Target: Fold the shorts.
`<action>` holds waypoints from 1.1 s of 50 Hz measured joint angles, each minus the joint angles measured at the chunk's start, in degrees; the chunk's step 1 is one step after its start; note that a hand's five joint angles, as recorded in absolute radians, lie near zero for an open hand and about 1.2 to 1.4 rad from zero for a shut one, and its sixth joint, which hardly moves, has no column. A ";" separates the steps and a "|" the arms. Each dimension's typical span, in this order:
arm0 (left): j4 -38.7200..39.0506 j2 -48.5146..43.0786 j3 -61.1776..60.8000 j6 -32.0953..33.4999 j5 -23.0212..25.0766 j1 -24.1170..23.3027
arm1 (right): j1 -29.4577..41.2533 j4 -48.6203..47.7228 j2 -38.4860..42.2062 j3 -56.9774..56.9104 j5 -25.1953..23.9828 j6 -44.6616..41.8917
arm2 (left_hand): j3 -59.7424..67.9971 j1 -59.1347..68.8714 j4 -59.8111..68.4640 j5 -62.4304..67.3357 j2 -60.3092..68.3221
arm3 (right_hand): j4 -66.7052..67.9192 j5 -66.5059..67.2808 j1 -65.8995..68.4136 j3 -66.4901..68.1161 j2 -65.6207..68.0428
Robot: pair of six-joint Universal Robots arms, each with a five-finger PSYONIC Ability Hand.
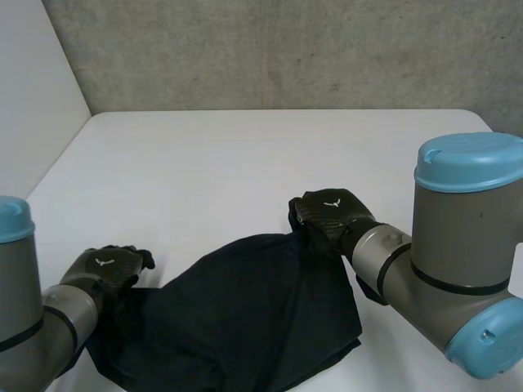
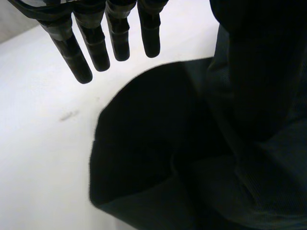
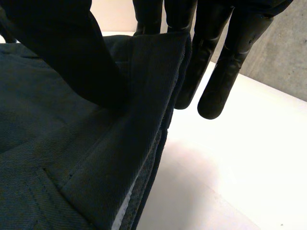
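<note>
Dark navy shorts (image 1: 245, 318) lie bunched near the front of the white table (image 1: 245, 155). My right hand (image 1: 331, 211) is at their far right corner. In the right wrist view its thumb (image 3: 72, 52) presses the hemmed edge of the shorts (image 3: 57, 158) against the fingers (image 3: 216, 72) behind it, a pinch on the cloth. My left hand (image 1: 106, 269) sits at the left edge of the shorts. In the left wrist view its fingers (image 2: 96, 43) are straight above bare table, with the dark cloth (image 2: 158, 158) under and beside the palm.
A grey concrete wall (image 1: 286, 49) runs behind the table's far edge, and a pale wall (image 1: 33, 98) stands at the left. Bare white tabletop stretches beyond the shorts toward the back.
</note>
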 measured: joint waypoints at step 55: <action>28.05 -19.71 55.12 10.22 -0.23 -4.57 | -0.61 -40.45 2.33 -18.46 9.14 -18.86 | 49.33 45.47 49.77 47.17 49.53 | 0.31 0.01 0.84 0.31 0.00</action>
